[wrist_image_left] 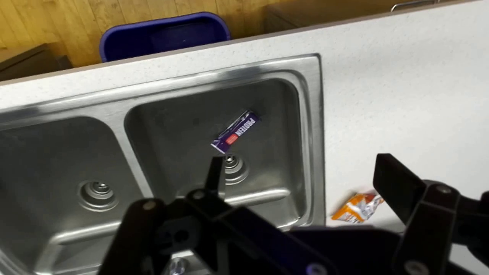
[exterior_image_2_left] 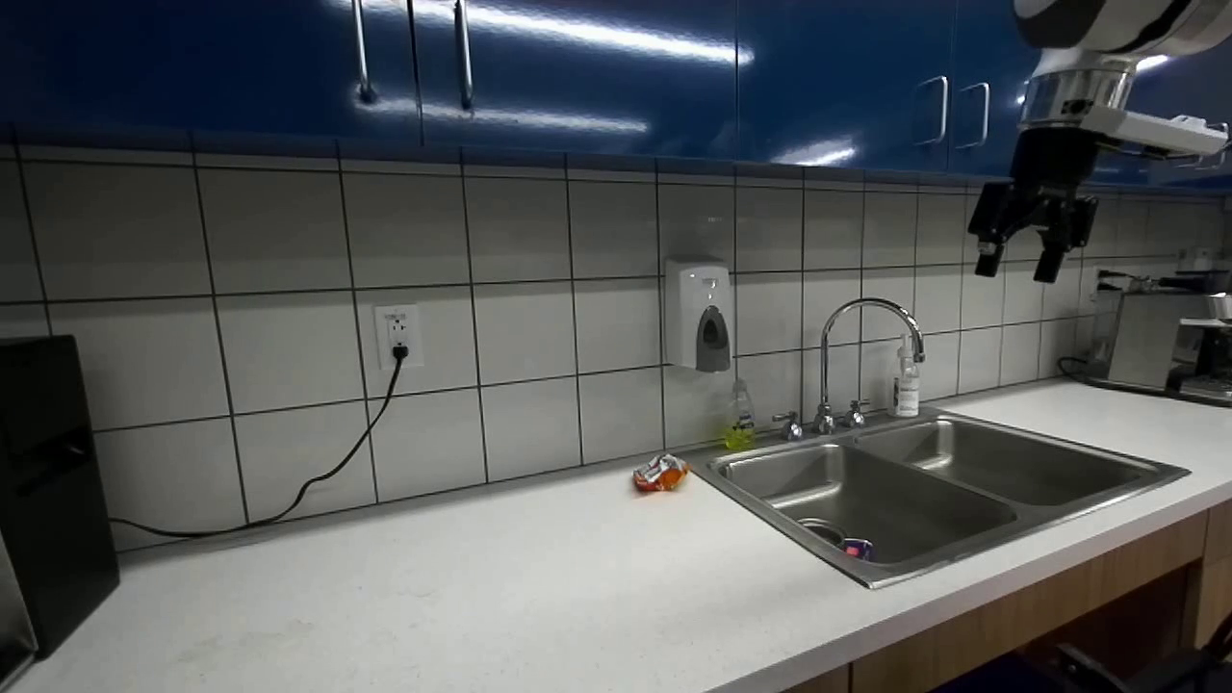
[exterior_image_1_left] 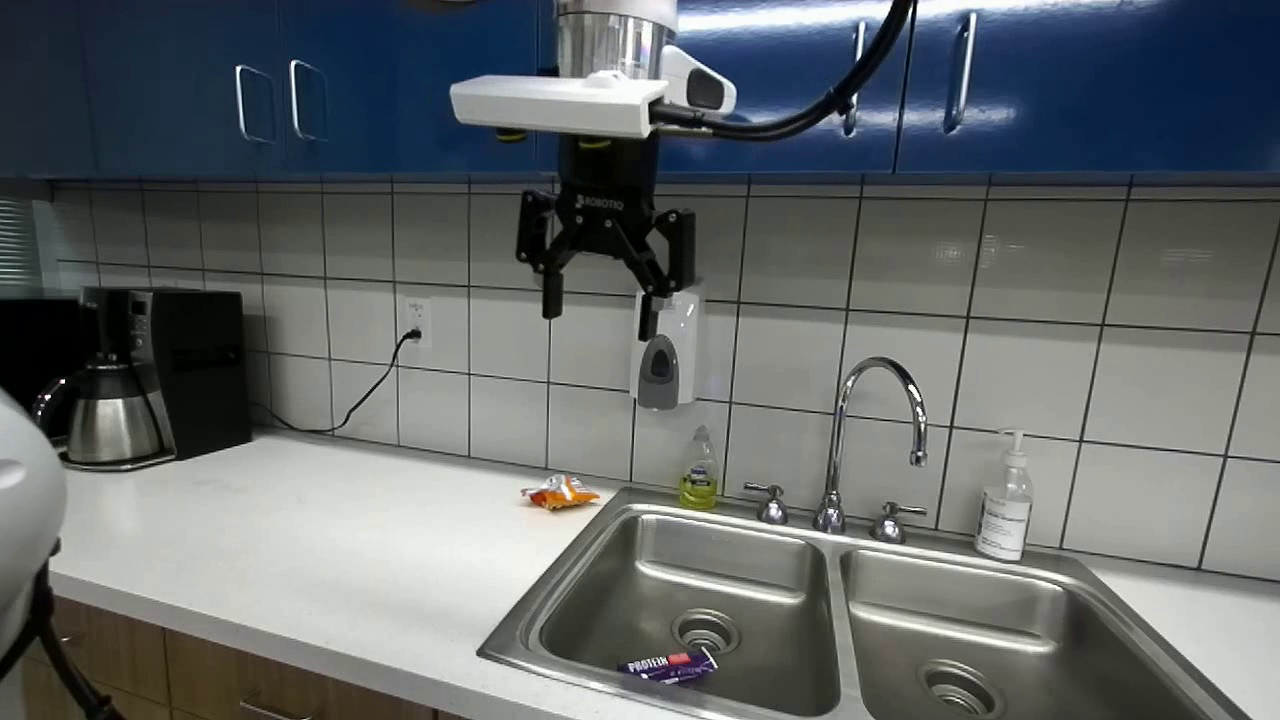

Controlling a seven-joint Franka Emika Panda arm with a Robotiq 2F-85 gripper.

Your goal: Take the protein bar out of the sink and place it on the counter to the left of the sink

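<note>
The protein bar, a purple wrapper with a pink-red patch, lies on the floor of a sink basin beside the round drain. It is partly hidden by the basin in an exterior view and shows fully in the wrist view. The double-basin steel sink is set in the off-white counter. The bar's basin borders the stretch of counter with the orange wrapper. My gripper is open and empty, high above the counter and sink. Its fingers are wide apart, with nothing between them.
A crumpled orange wrapper lies on the counter near the sink's back corner. A curved faucet, a dish soap bottle and a pump bottle stand behind the basins. A wall dispenser and blue cabinets are at the back.
</note>
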